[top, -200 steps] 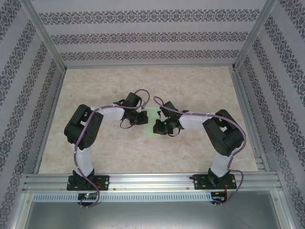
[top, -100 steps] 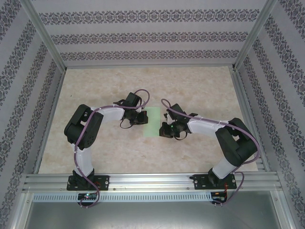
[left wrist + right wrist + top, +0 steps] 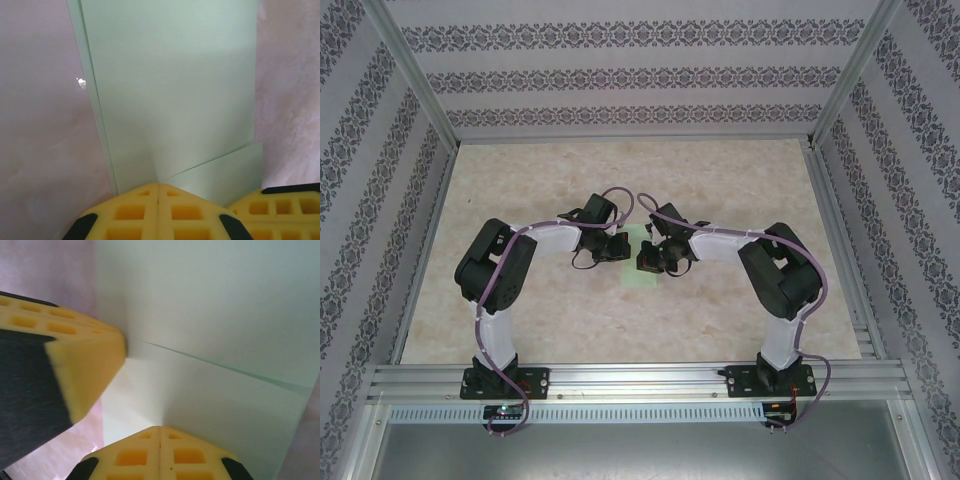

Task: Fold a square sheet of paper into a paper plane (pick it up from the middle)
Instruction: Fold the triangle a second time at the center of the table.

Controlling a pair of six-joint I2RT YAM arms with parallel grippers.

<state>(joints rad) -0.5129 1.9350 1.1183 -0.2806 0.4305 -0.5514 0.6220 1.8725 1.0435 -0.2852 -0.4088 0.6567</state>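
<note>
Paper (image 3: 170, 90) looks thin and floppy (probably creases easily). Left gripper (image 3: 158, 186) and right gripper (image 3: 160, 429), pads pressed together, sit tip-down on it. Best grabbed by the crease.

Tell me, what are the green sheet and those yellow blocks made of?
The green sheet looks like thin matte paper: it lies flat and keeps sharp crease lines. The yellow pads look like soft foam or rubbery plastic, moulded with square pockets; which one, I can't tell.
</note>
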